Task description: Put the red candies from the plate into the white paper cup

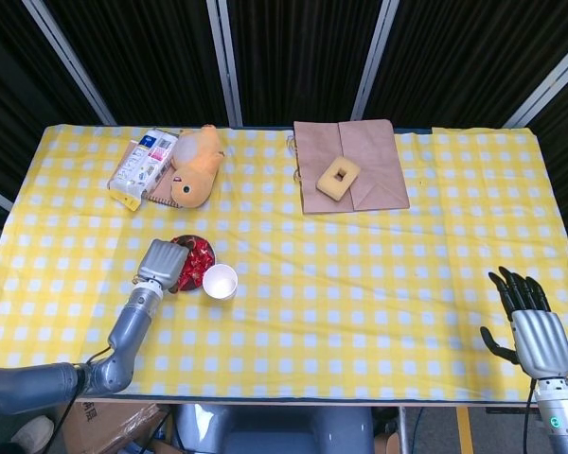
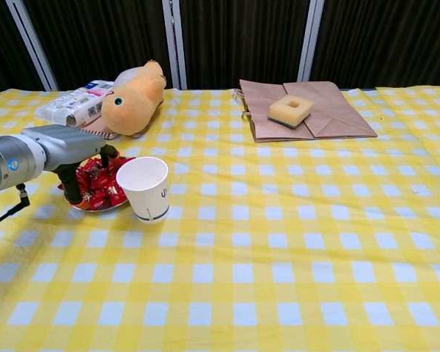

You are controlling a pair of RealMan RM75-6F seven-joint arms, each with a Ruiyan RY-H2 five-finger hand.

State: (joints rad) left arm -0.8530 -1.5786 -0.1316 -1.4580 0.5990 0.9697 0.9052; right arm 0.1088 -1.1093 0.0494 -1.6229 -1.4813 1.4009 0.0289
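A small plate [image 2: 95, 207] heaped with red candies [image 1: 200, 253] [image 2: 104, 183] sits at the front left of the yellow checked table. The white paper cup [image 1: 220, 281] [image 2: 147, 188] stands upright against its right side, and nothing shows inside it. My left hand [image 1: 159, 262] [image 2: 62, 147] hovers over the left half of the pile. Its thumb reaches down at the plate's near left edge and its fingers at the far side, spread apart and touching the candies. No candy is visibly held. My right hand [image 1: 530, 320] hovers open above the front right table edge, in the head view only.
A yellow plush toy [image 1: 194, 170] [image 2: 134, 92] and a tissue packet [image 1: 142, 168] [image 2: 73, 105] lie behind the plate. A flat brown paper bag [image 1: 369, 184] [image 2: 330, 117] bearing a yellow sponge [image 1: 338, 177] [image 2: 290, 110] lies at the back centre.
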